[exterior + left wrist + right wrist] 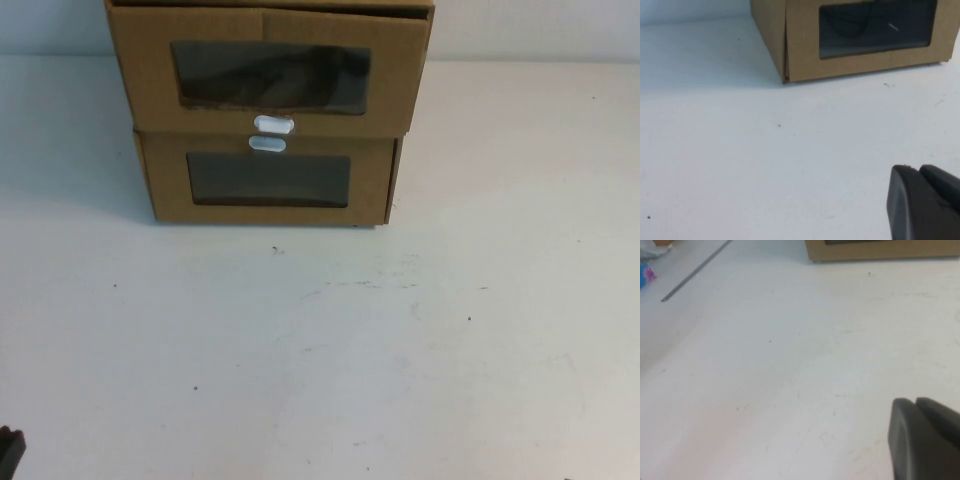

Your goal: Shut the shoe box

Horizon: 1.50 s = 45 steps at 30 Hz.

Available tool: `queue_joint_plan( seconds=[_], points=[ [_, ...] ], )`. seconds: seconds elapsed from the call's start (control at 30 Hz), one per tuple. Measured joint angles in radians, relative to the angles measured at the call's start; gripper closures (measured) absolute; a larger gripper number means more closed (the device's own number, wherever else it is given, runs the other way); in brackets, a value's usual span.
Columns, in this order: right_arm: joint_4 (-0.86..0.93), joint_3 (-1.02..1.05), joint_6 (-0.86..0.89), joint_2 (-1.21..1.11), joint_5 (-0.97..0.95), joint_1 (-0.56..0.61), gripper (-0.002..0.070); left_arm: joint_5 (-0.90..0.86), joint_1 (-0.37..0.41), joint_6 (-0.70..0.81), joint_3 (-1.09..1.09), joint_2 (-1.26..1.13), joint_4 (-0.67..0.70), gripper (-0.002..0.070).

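Observation:
The shoe box (270, 70) is the upper of two stacked brown cardboard boxes at the table's far middle. It has a wide wrinkled window and a small white pull tab (272, 124) at its front's lower edge. Its front stands forward of the box beneath. My left gripper (914, 169) is shut and empty, low over the table, well in front of the boxes; a dark bit of it shows in the high view (10, 452). My right gripper (914, 401) is shut and empty over bare table; it is outside the high view.
The lower cardboard box (268, 180) has a flatter window and a white tab (267, 143) at its upper edge; it also shows in the left wrist view (800, 55) and the right wrist view (880, 250). A blue and pink thing (645, 275) lies far off.

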<state>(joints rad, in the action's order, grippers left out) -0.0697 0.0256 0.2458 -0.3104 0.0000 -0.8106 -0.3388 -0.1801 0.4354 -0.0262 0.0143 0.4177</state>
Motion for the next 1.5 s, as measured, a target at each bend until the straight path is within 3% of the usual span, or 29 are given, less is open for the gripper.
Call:
queue_joint_plan(
  seconds=[0.17, 0.33, 0.6, 0.77, 1.1, 1.27, 1.5],
  points=[
    [0.007, 0.0, 0.0, 0.0, 0.12, 0.0, 0.0687, -0.055, 0.0, 0.0, 0.0, 0.0, -0.004, 0.0677],
    [0.129, 0.0, -0.001, 0.03, 0.16, 0.027, 0.0687, -0.061, 0.0, 0.0, 0.0, 0.0, -0.006, 0.0677],
    [0.168, 0.0, -0.001, 0.163, 0.163, 0.489, 0.0687, -0.061, 0.0, 0.0, 0.0, 0.0, -0.006, 0.0677],
    [0.172, 0.0, -0.001, 0.303, 0.225, 0.625, 0.0687, -0.062, 0.0, 0.0, 0.0, 0.0, -0.006, 0.0677],
    [0.194, 0.002, -0.018, 0.318, 0.276, 0.637, 0.0687, -0.066, 0.0, 0.0, 0.0, 0.0, -0.006, 0.0677],
    [0.019, 0.002, -0.299, 0.318, 0.334, 0.637, 0.0687, -0.066, 0.0, 0.0, 0.0, 0.0, -0.006, 0.0677],
    [-0.072, 0.002, -0.385, 0.318, 0.348, 0.637, 0.0687, -0.066, 0.0, 0.0, 0.0, 0.0, -0.006, 0.0677]
  ],
)
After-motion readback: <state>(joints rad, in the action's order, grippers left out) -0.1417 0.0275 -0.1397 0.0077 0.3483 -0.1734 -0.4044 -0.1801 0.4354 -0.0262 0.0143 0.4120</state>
